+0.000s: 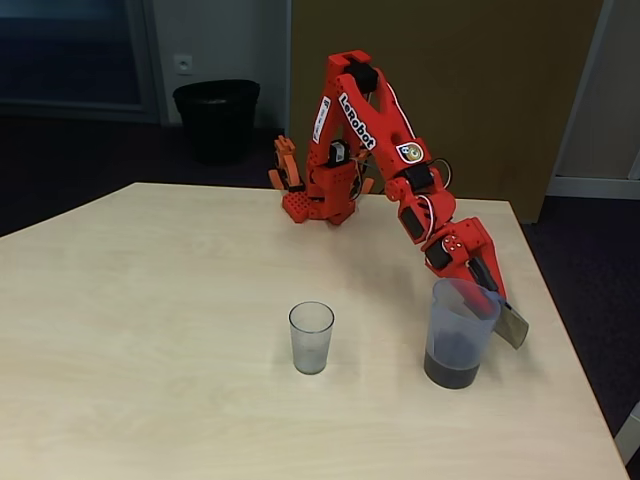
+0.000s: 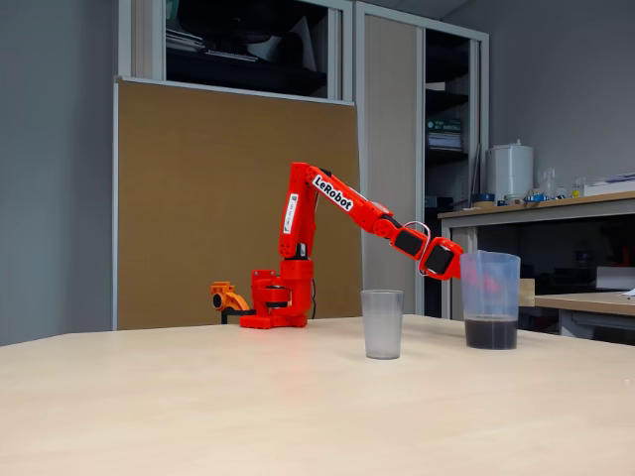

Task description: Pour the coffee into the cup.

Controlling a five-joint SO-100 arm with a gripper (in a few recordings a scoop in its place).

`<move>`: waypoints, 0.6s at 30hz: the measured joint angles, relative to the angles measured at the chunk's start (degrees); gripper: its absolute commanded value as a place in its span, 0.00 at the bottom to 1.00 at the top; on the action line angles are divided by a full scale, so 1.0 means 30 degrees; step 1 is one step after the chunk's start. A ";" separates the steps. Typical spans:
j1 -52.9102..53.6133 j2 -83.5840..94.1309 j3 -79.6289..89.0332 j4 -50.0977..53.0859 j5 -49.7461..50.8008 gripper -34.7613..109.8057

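So we see the red arm [image 1: 375, 130] reaching out and down to the right of a fixed view, its hand [image 1: 492, 290] at the back of the jug [image 1: 460, 330], its flat grey fingertip showing. The fingers sit behind the jug wall in both fixed views, so we cannot tell whether the hand is clamped on the jug or merely beside it. The jug stands upright on the surface [image 1: 150, 330], base flat, not tilted.

The coffee [image 1: 452, 368] is a dark layer at the bottom of the jug, well below the rim; in the side-on fixed view it shows as a low black band [image 2: 491, 332]. The cup [image 1: 311, 337] stands upright near the middle of the surface, to the left of the jug and apart from it, looks empty, mouth open upward. Side-on it is at [image 2: 382, 323], clear gap to the jug [image 2: 490, 297].

We judge this as the grasp stage: the hand is at the jug, and pouring has not begun. Next the jug needs lifting, carrying over the cup, and tipping towards it. Risk: the cup looks light and narrow, easy to knock over or overshoot. A black bin [image 1: 216, 118] sits on the floor behind.
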 measured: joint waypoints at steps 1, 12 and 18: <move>0.0059 0.0000 0.0000 0.0000 -0.0176 0.24; 0.0322 0.0498 0.0205 0.1582 -0.0820 0.24; 0.0498 0.1934 0.1641 0.2139 -0.0674 0.24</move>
